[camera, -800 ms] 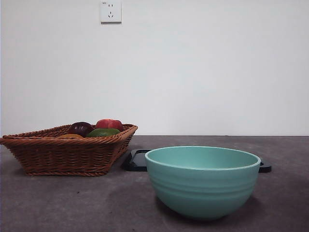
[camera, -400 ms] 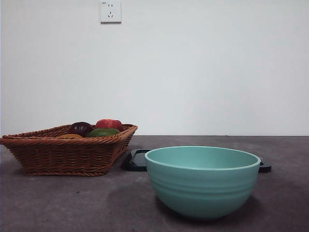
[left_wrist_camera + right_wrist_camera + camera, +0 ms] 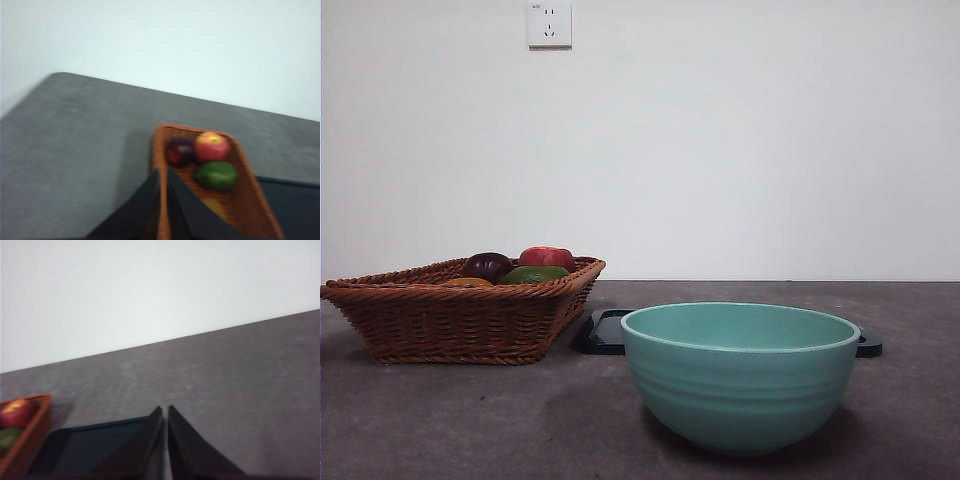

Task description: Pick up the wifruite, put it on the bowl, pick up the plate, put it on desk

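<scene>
Wifruite (image 3: 466, 282) lies low in the wicker basket (image 3: 460, 325) at left — beside the mint-green bowl (image 3: 740, 375). Left gripper (image 3: 163, 172) rises short of it, jaws together — right gripper (image 3: 164, 410) likewise closed, rising.

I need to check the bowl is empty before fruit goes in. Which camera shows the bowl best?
The front view: the bowl stands near and whole, though its level angle hides the bottom inside. Neither wrist view shows the bowl at all.
</scene>
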Action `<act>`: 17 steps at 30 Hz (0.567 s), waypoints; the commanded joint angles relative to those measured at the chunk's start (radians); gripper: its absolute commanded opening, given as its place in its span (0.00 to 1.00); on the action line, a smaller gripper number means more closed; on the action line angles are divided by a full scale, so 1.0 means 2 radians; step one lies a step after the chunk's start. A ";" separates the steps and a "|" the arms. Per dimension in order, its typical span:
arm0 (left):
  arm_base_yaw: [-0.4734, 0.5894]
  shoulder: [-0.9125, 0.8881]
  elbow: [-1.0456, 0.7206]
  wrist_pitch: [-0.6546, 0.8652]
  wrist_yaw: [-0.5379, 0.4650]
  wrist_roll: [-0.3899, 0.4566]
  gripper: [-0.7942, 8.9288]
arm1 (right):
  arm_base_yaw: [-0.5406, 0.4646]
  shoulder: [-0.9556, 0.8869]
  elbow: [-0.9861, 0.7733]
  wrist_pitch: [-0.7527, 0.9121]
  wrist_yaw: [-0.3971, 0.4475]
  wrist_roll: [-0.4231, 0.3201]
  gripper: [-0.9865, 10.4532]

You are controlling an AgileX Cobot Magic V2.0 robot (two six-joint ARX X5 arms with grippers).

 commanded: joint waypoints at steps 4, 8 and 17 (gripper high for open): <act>0.000 0.076 0.074 -0.043 0.062 -0.006 0.10 | 0.013 0.058 0.067 0.000 -0.080 -0.001 0.10; 0.000 0.125 0.125 -0.084 0.124 -0.013 0.10 | 0.027 0.097 0.120 -0.042 -0.126 -0.011 0.10; -0.035 0.208 0.208 -0.147 0.196 0.032 0.10 | 0.051 0.158 0.236 -0.203 -0.188 -0.085 0.10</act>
